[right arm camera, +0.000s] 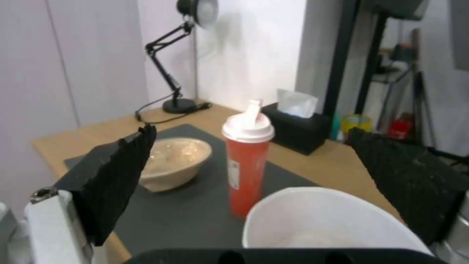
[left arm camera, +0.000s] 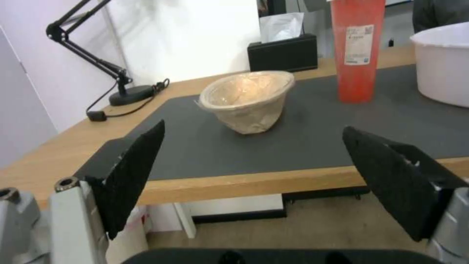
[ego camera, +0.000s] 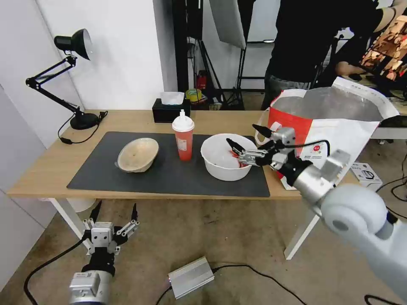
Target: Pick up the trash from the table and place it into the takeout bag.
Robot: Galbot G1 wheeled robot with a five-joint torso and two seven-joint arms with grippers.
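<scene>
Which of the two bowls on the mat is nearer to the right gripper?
The white round bowl, beside the takeout bag: the open right gripper hangs well above its rim. The beige bowl lies beyond the red cup.

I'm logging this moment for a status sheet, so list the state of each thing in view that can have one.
white bowl: upright on the mat, red scraps inside
red cup: upright, lid on
beige bowl: tilted on the mat
takeout bag: standing open at the table's right end
tissue box: tissue sticking out
right gripper: open, well above the white bowl's rim
left gripper: open, low before the table
</scene>
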